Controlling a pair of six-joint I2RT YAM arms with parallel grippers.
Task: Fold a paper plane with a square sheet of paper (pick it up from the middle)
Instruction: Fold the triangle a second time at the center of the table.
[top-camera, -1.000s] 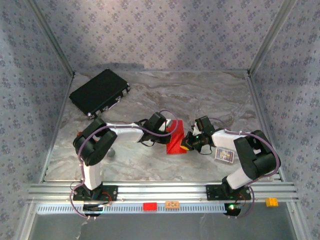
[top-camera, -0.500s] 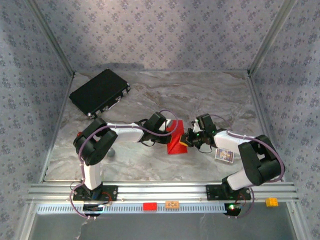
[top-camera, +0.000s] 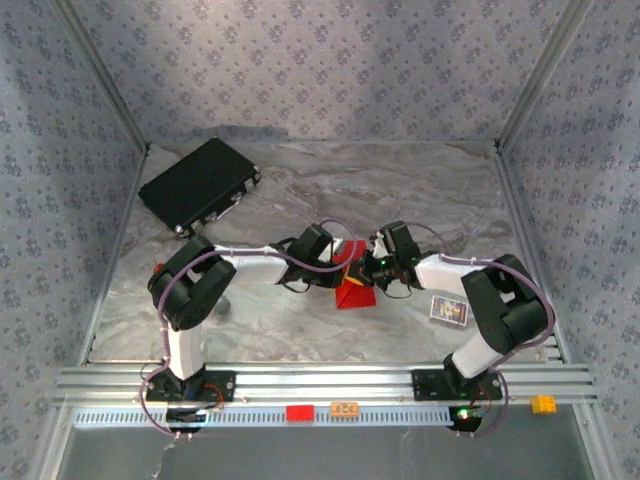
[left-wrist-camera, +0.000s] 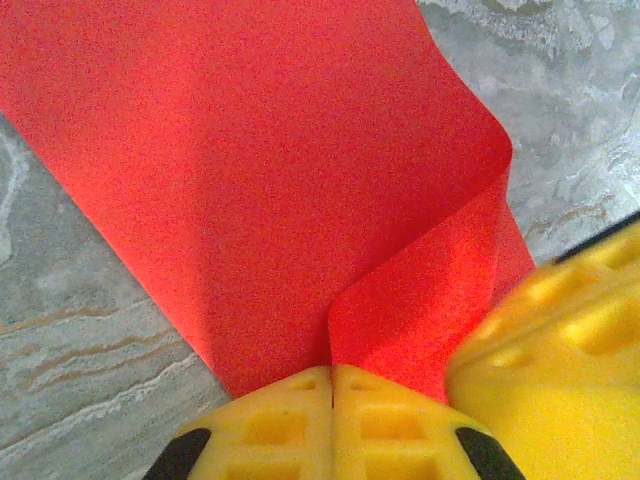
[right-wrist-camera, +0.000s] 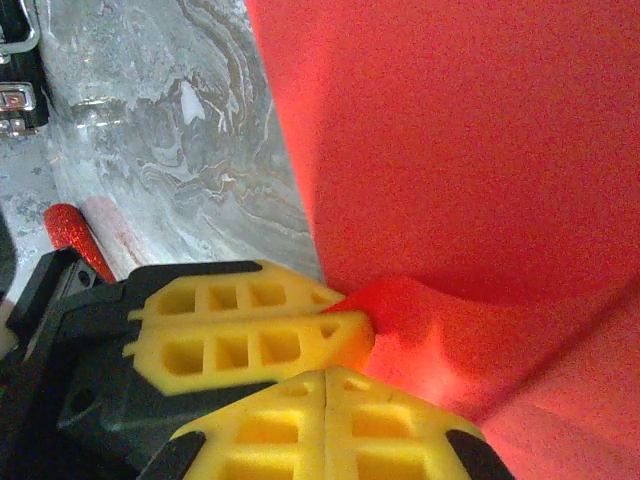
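Mid-fold at counter (top-camera: 420, 200) centre: left fingers (left-wrist-camera: 300, 425) pinch the paper (left-wrist-camera: 250, 180) closed, right fingers are shut without holding it; next, probably flatten the bowed flap into a crease.

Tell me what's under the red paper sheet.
Marble table shows beside the square sheet of paper, pinched by the left claw. Directly beneath the sheet is covered; nothing there can be checked.

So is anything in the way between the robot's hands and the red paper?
No, nothing visible. The left gripper is shut on the red paper, pinching it; the right gripper is shut right next to it, without pinching the paper.
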